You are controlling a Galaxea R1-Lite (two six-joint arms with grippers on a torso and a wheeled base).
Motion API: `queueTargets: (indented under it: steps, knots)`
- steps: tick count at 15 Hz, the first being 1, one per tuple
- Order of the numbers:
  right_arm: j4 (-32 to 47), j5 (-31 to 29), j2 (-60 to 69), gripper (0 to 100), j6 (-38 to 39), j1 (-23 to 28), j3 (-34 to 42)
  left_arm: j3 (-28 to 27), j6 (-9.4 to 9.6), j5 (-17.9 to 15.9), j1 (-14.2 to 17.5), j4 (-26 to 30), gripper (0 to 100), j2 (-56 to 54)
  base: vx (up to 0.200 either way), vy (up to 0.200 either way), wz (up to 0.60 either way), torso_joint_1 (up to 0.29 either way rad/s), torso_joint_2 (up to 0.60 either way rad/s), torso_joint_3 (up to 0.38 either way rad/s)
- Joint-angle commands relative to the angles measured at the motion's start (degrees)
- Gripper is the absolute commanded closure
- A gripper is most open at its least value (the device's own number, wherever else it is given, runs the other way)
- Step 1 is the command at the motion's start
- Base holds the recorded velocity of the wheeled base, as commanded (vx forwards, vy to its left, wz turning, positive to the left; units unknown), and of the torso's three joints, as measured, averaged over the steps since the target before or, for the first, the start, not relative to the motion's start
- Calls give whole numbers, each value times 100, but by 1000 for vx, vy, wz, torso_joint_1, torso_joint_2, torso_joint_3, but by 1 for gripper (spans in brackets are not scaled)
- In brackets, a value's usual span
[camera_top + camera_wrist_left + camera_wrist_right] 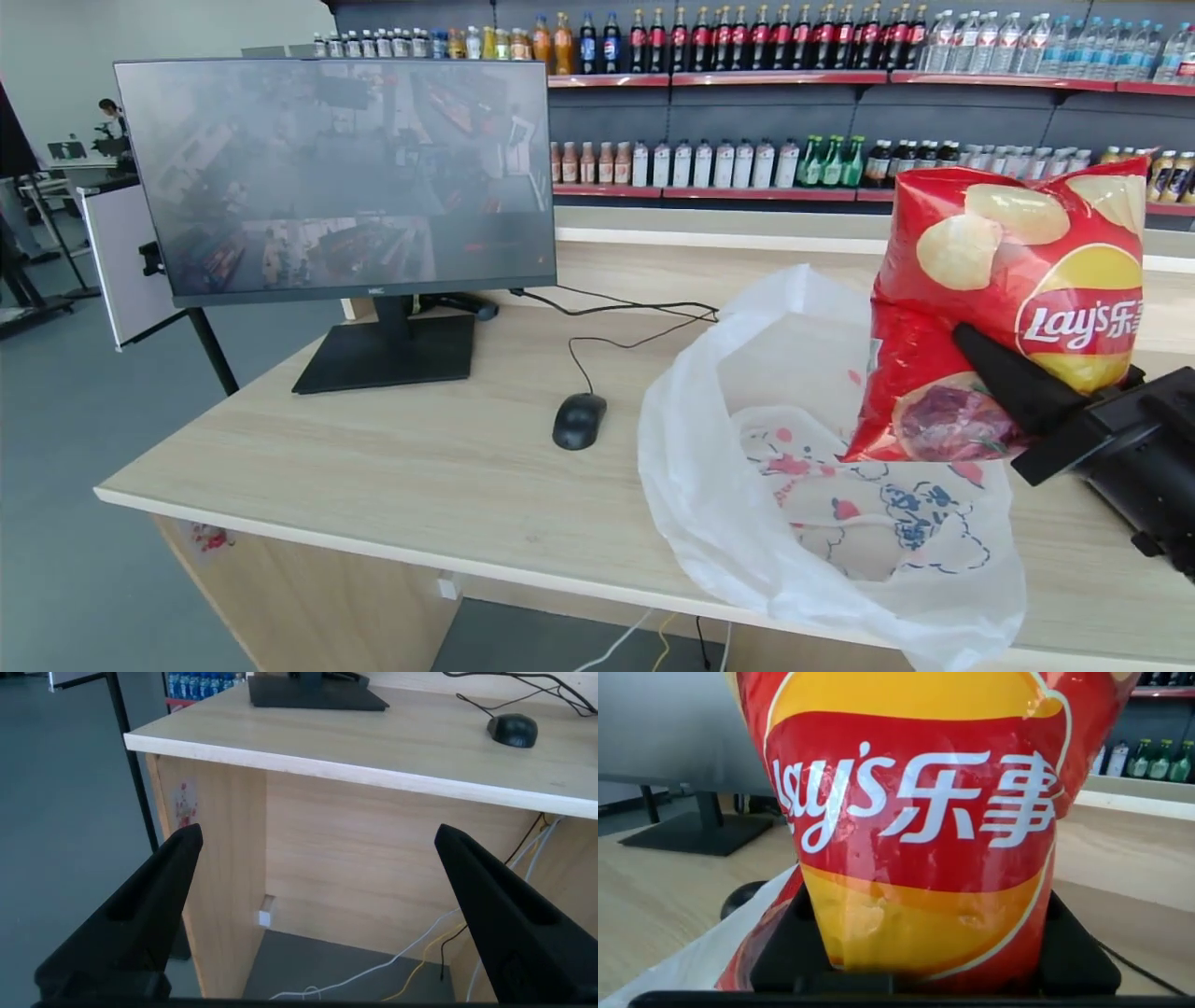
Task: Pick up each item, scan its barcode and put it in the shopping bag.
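A red and yellow bag of chips (1008,308) hangs upright over the open mouth of the white plastic shopping bag (822,504) on the right side of the wooden counter (392,467). My right gripper (1008,373) is shut on the chip bag's lower part, one black finger across its front. In the right wrist view the chip bag (924,831) sits pinched between the two fingers (799,943). My left gripper (318,859) is open and holds nothing, low down in front of the counter's side, below the tabletop.
A monitor (336,177) on a black stand is at the counter's back left. A black mouse (579,420) with its cable lies in the middle. Shelves of bottles (840,93) line the wall behind. Cables hang under the counter (392,971).
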State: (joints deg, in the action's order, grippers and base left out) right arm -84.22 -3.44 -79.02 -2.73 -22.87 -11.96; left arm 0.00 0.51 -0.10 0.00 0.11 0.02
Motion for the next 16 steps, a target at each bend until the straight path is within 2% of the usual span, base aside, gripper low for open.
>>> queueTargets:
  steps: [1,2,4,6,7,10,12,16]
  knots:
    - [82,10,-79,100,106,-200,-70,0,2,1,0,-2,0,-2,0,0,0,0,0,0]
    - [284,-61,-166,100,625,-482,-219,0,2,1,0,-2,0,-2,0,0,0,0,0,0]
    - [706,-148,-193,100,1187,-622,-465,0,2,1,0,-2,0,-2,0,0,0,0,0,0]
    - [1892,-219,-210,100,2233,-622,-966,0,2,1,0,-2,0,-2,0,0,0,0,0,0]
    - [2288,-219,-219,100,2435,-622,-1116,0,2,1,0,-2,0,-2,0,0,0,0,0,0]
    - [3175,-307,-369,100,2505,-464,-2267,0,2,1,0,-2,0,-2,0,0,0,0,0,0]
    - [3624,-342,-342,100,2523,-438,-2241,0,2,1,0,-2,0,-2,0,0,0,0,0,0]
    - [3659,-737,-289,100,2769,-438,-1678,0,2,1,0,-2,0,-2,0,0,0,0,0,0]
